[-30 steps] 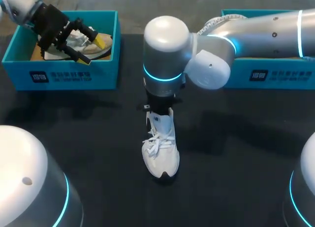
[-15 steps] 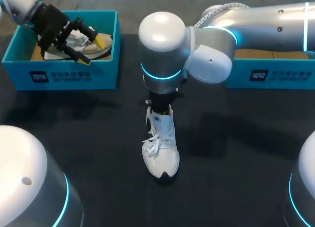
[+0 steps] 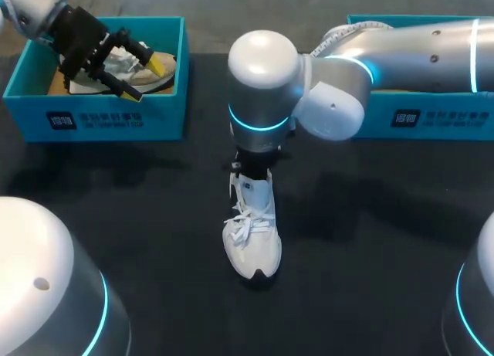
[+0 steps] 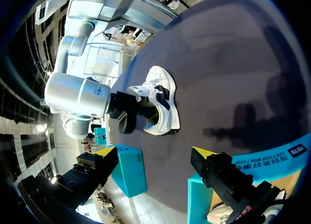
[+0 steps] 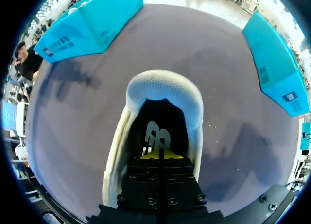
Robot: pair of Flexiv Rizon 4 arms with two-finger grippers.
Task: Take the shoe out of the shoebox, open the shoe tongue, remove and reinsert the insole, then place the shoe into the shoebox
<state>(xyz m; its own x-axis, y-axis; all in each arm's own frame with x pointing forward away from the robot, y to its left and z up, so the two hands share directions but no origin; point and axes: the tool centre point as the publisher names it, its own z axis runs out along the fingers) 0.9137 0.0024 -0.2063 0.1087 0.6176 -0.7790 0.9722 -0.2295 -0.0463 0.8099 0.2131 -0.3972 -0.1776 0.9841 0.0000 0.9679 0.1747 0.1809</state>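
A white laced shoe (image 3: pixel 252 231) stands upright mid-table, toe toward me; the left wrist view shows it too (image 4: pixel 164 100). My right arm (image 3: pixel 262 86) reaches in over it, wrist pointing down at the heel. In the right wrist view my right gripper (image 5: pixel 160 155) is shut, its yellow tips down inside the shoe's opening against the dark insole (image 5: pixel 156 134). Whether it pinches the insole does not show. My left gripper (image 3: pixel 143 78) hangs open over the left shoebox (image 3: pixel 116 116), holding nothing.
A second, beige-and-white shoe (image 3: pixel 127 70) lies in the left shoebox under the open left gripper. Another teal shoebox (image 3: pixel 432 120) stands at the back right, partly covered by my right arm. The dark table shows bare around the white shoe.
My right arm's wrist swayed a little to the left and came back. The white shoe and my left arm have not moved.
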